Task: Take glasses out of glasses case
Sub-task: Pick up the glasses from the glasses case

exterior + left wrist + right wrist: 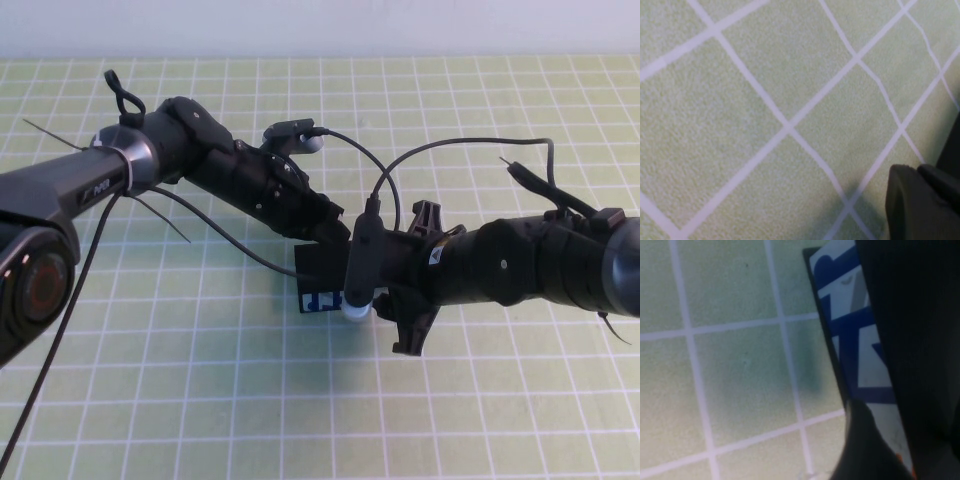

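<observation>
The glasses case (322, 285) is a black box with a white, blue-printed side panel, lying at the middle of the green grid mat. Both arms meet over it and hide most of it. My left gripper (322, 232) comes in from the far left and sits at the case's far top edge; in the left wrist view only a dark part of it (922, 205) shows above the mat. My right gripper (385, 295) reaches in from the right, at the case's right end. In the right wrist view a dark part of it (867, 450) lies against the case's white panel (860, 340). The glasses are hidden.
The green mat with white grid lines (200, 380) covers the whole table. Black cables (400, 160) loop above both arms. A pale wall runs along the mat's far edge.
</observation>
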Controlling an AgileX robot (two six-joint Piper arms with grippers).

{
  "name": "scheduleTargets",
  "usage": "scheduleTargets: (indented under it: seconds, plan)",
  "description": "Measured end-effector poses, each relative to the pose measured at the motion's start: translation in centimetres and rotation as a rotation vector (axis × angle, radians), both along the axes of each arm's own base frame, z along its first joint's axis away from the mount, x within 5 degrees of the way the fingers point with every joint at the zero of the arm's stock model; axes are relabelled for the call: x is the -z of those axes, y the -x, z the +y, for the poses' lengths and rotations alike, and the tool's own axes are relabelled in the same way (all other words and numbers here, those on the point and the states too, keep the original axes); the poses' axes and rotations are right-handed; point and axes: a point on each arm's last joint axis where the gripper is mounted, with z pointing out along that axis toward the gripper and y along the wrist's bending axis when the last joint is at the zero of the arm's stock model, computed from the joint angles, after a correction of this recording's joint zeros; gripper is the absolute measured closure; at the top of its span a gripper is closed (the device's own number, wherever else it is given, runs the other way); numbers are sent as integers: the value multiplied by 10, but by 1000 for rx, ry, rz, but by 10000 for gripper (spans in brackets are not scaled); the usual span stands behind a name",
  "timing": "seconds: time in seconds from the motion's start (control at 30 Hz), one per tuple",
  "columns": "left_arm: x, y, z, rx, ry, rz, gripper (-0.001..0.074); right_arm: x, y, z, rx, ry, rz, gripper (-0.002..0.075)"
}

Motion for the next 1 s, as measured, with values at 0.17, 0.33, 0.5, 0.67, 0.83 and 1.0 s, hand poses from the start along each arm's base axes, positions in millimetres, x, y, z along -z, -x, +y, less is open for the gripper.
scheduleTargets:
  seconds: [0.17,0.33,0.5,0.67,0.83,1.0]
  plan:
    - [0,0,0,0,0,1,739,2,-3,1,2,1,-24,395]
    - [0,0,0,1,0,-1,739,2,-3,1,1,1,-29,407]
    - [0,0,0,4,0,2,739,1,-4,1,3,-2,-40,459]
    - [0,1,0,6,0,3,739,1,-4,1,1,-1,-45,489]
    - [0,1,0,6,0,3,739,1,-4,1,-2,2,-50,499]
    - [0,1,0,6,0,3,739,1,-4,1,-4,3,-51,527]
